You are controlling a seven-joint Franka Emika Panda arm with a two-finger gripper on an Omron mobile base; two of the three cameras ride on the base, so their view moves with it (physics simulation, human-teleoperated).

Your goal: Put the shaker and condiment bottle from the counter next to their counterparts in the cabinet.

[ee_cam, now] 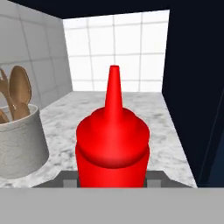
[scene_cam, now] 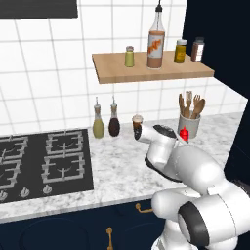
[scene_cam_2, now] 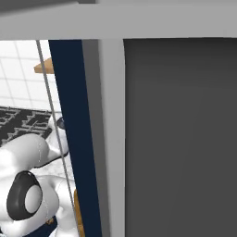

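A: How far along are we?

B: Barely started. The tool [ee_cam: 113, 181] is closed on the condiment bottle [ee_cam: 113, 144], which stands on the surface [scene_cam: 122, 171] at its right end, just beside the utensil crock [ee_cam: 19, 140].

A: And the shaker?

B: I cannot find it for sure. Farther back, the shelf [scene_cam: 151, 71] carries the yellow-green shaker [scene_cam: 129, 56] and tall orange-brown bottle [scene_cam: 156, 44]; neither task item stands beside them yet.

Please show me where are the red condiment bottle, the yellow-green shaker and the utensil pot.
condiment bottle [ee_cam: 113, 144], hand view: its red shoulder.
yellow-green shaker [scene_cam: 129, 58], left base view: its body.
utensil pot [ee_cam: 19, 144], hand view: its grey wall.
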